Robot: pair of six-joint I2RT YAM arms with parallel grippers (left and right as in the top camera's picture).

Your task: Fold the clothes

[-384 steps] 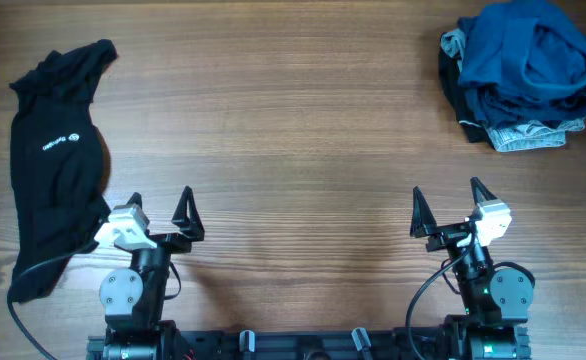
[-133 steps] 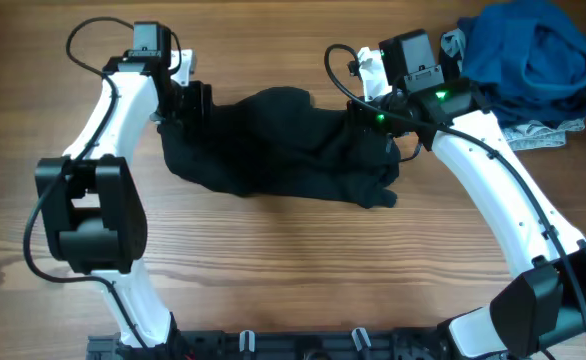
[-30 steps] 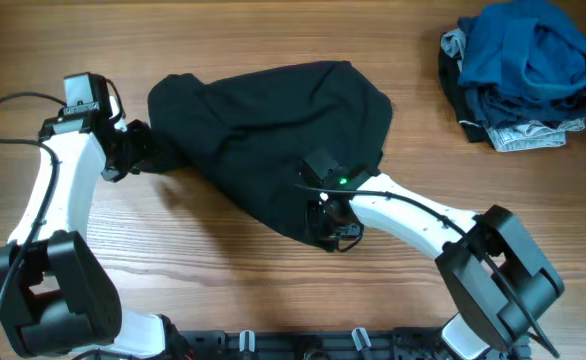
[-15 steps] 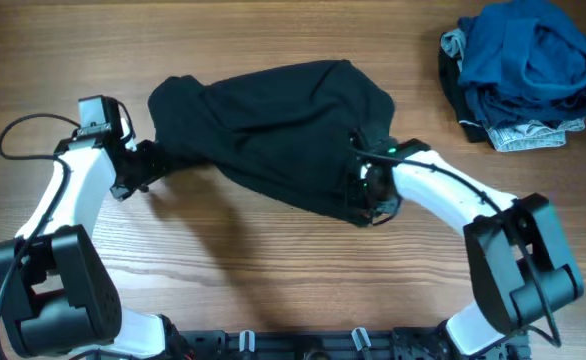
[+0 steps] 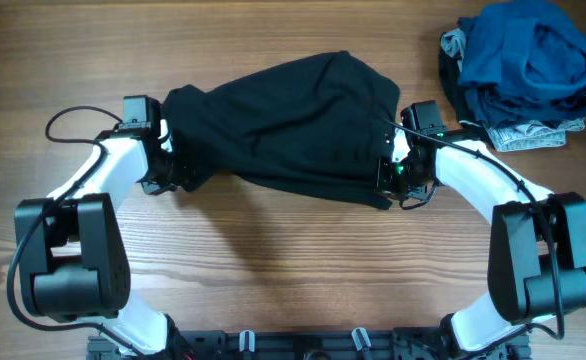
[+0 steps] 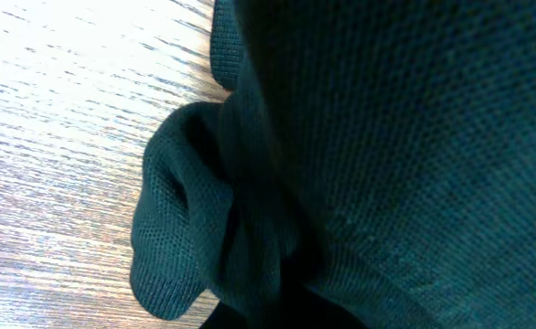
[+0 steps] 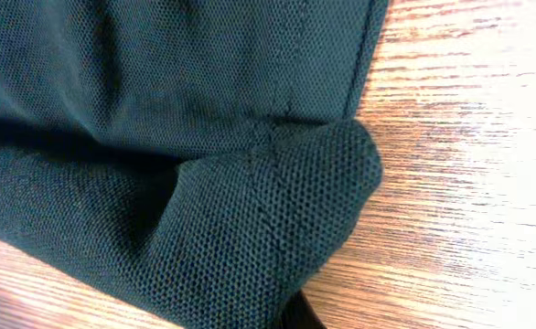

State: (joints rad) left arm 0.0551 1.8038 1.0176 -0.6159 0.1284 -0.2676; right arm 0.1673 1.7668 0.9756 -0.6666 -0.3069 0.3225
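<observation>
Robotics lab bench, wood-grain table (image 5: 273,270), white left arm (image 5: 98,172) and right arm (image 5: 478,182) on a black rail (image 5: 303,346) (cable (image 5: 73,112) looping loose), pile of clothes (image 5: 523,70) at one corner.

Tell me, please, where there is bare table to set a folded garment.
The widest bare wood lies in front of the black T-shirt, between the left arm and right arm. The far left corner is free. The far right corner is crowded by the clothes pile.

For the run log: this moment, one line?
left gripper: shut on black T-shirt | right gripper: shut on it | shirt: crumpled | other garments: piled apart
</observation>
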